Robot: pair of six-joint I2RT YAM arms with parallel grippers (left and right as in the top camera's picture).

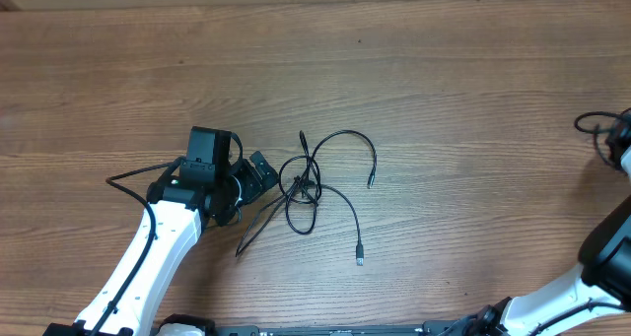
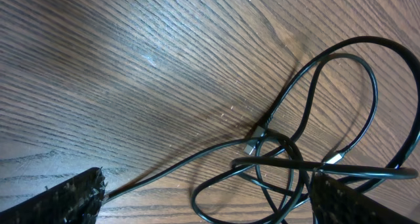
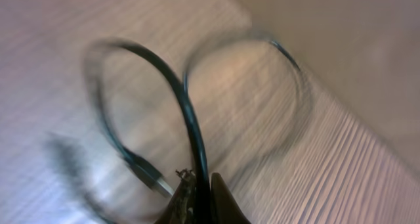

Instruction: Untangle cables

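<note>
Plenty of room on this table (image 1: 463, 70); the far edge and the whole stretch toward the right edge are bare wood, and the knot of cables (image 1: 306, 183) sits a bit left of centre, well apart from every edge; loose plug ends fan out from it, one (image 1: 372, 183) toward the right, one (image 1: 360, 259) toward the near edge, one (image 1: 302, 137) toward the far edge; left gripper (image 1: 261, 178) is just beside the knot on its left side, fingers spread wide and holding nothing; in the wrist view the crossing loops (image 2: 282, 158) lie between and just ahead of the two fingertips (image 2: 72, 198), with a thin tail running back past the left one; right arm (image 1: 611, 247) is moving fast at the right edge, well apart from the knot; right gripper (image 3: 197, 194) looks pinched tight on a lone cable (image 3: 190, 119) that loops away from it, though that view is pretty blurry.
</note>
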